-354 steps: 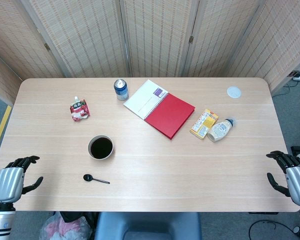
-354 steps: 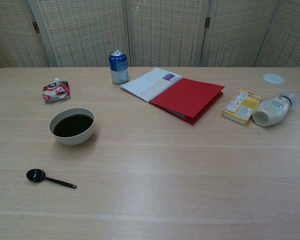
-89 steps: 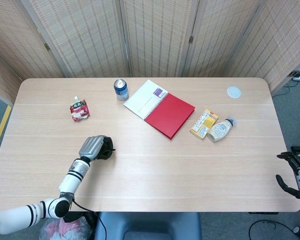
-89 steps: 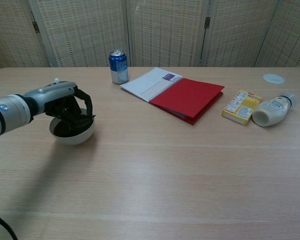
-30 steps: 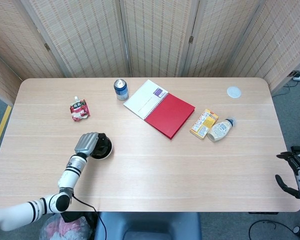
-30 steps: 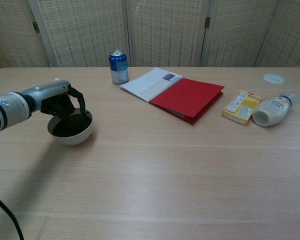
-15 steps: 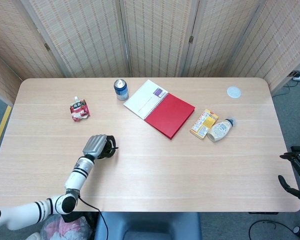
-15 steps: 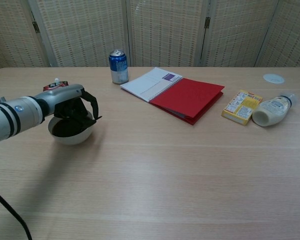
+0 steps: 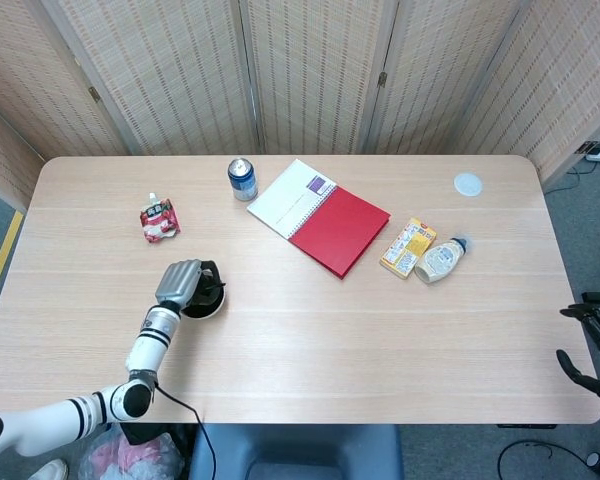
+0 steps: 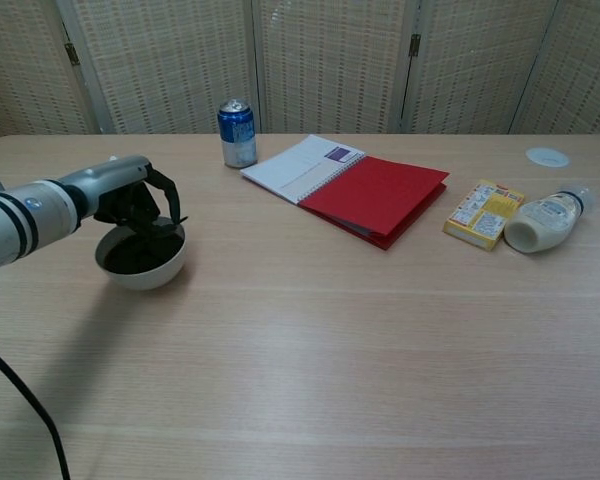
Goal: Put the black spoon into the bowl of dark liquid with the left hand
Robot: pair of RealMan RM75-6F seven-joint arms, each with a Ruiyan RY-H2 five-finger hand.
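My left hand [image 10: 130, 200] hovers palm-down over the bowl of dark liquid [image 10: 140, 258], fingers curled downward. The black spoon is held in its fingers. My right hand [image 9: 592, 340] hovers open at the table [image 9: 380, 330] edge.

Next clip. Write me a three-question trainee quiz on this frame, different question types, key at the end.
1. True or false: the left hand is over the bowl of dark liquid.
2. Multiple choice: what stands just left of the open notebook in the head view? A) a blue can B) a yellow box C) a white lid
3. Fill in: the white bottle lies on its ____ beside the yellow box.

Key
1. True; its dark fingers hang at the bowl's rim.
2. A, the blue can.
3. side.
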